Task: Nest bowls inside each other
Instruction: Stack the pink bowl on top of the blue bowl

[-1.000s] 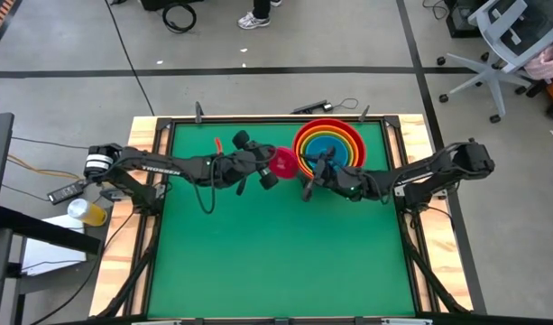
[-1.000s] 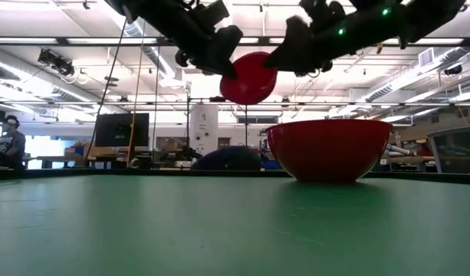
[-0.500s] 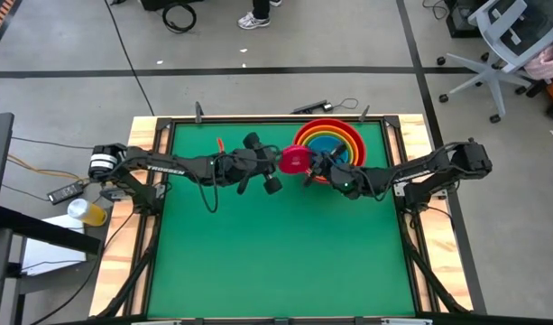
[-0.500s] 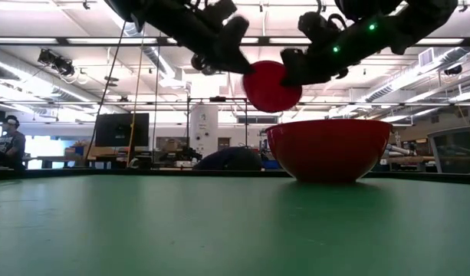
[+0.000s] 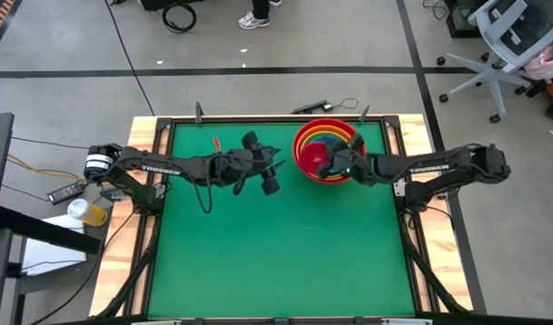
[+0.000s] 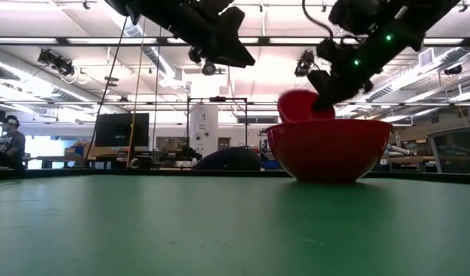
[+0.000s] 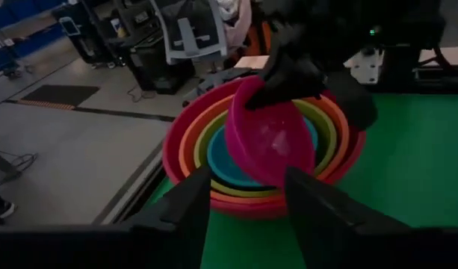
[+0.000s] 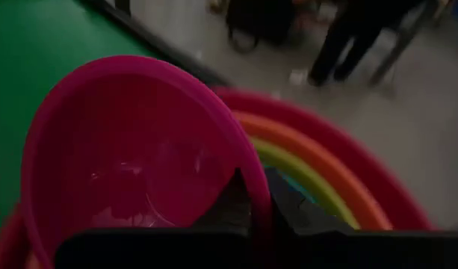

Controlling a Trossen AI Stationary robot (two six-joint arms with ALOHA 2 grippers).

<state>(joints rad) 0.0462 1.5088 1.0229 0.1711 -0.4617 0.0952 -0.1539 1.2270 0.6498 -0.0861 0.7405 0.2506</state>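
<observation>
A stack of nested bowls (image 5: 335, 137), red outermost (image 6: 329, 149), then orange, yellow-green and blue (image 7: 223, 153), stands by its base at the table's far right. A magenta bowl (image 7: 270, 134) hangs tilted over it, its lower part sunk below the red rim (image 6: 296, 106). My right gripper (image 8: 258, 209) is shut on the magenta bowl and reaches in from the table's right (image 5: 337, 166). My left gripper (image 7: 247, 217) is open and holds nothing; it hovers just left of the stack (image 5: 278, 168), pointing at it. My right gripper holds the magenta bowl by its rim (image 8: 252, 179), one finger (image 8: 230, 200) inside the bowl and one outside. It comes slanting down from the table's right side. The bowl is tilted, opening toward the gripper; whether its bottom touches the blue bowl I cannot tell.
The table's black frame and wooden border (image 5: 391, 122) run close behind and beside the stack. Green tabletop (image 5: 276, 253) lies free toward the near edge. A yellow cup (image 5: 94, 214) sits off the table at left. A person's feet (image 5: 255, 18) show on the floor beyond.
My left gripper has opened and let go of the magenta bowl, staying where it was. My right gripper has shut on the bowl's rim and carried it toward the table's right, over the stack and down into it, tipping the bowl.
</observation>
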